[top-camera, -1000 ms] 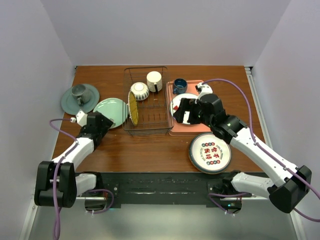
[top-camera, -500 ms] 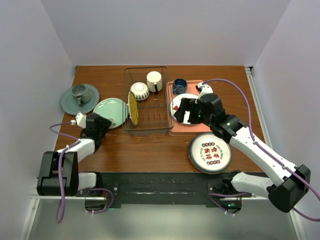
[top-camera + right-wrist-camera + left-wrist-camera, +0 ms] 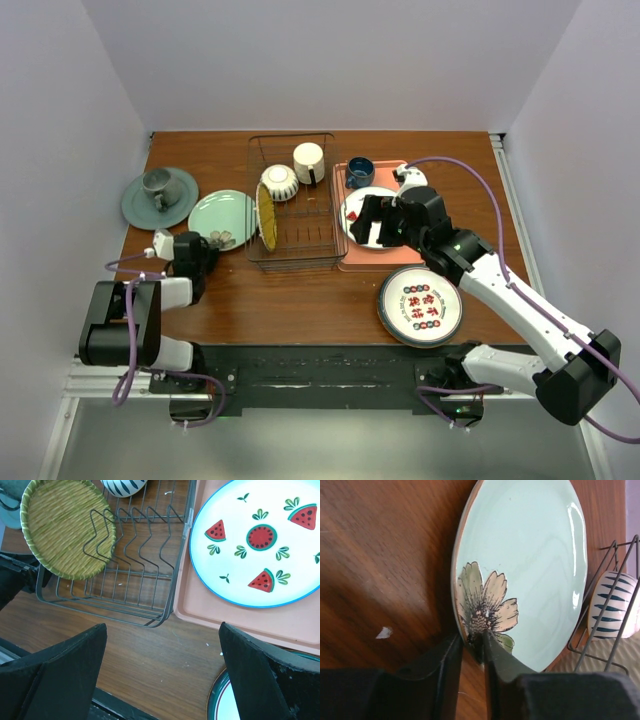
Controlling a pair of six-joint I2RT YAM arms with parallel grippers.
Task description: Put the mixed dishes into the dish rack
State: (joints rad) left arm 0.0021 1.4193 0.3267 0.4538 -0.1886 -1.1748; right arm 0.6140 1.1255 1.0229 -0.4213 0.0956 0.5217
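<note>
The mint-green plate point(image 3: 530, 570) with a painted flower lies flat on the table point(image 3: 300, 295), left of the dish rack point(image 3: 292, 205). My left gripper point(image 3: 472, 641) is shut on its near rim, one finger under the edge and one on the flower; from above, the left gripper point(image 3: 211, 243) sits at the plate's front edge. In the rack are the yellow textured plate point(image 3: 65, 527) standing on edge, a striped cream bowl point(image 3: 279, 181) and a cream mug point(image 3: 308, 162). A teal-rimmed plate point(image 3: 420, 305) lies at front right. My right gripper point(image 3: 162, 626) hangs open and empty over the pink tray right of the rack.
A flat pink tray point(image 3: 375, 262) right of the rack holds a white plate with red fruit point(image 3: 260, 540) and a blue cup point(image 3: 360, 172). A grey-green cup on a saucer point(image 3: 160, 195) stands at far left. White walls enclose the table.
My left gripper has closed from wide open onto the mint-green plate's rim, and it has come down a little. The right arm has hardly moved.
</note>
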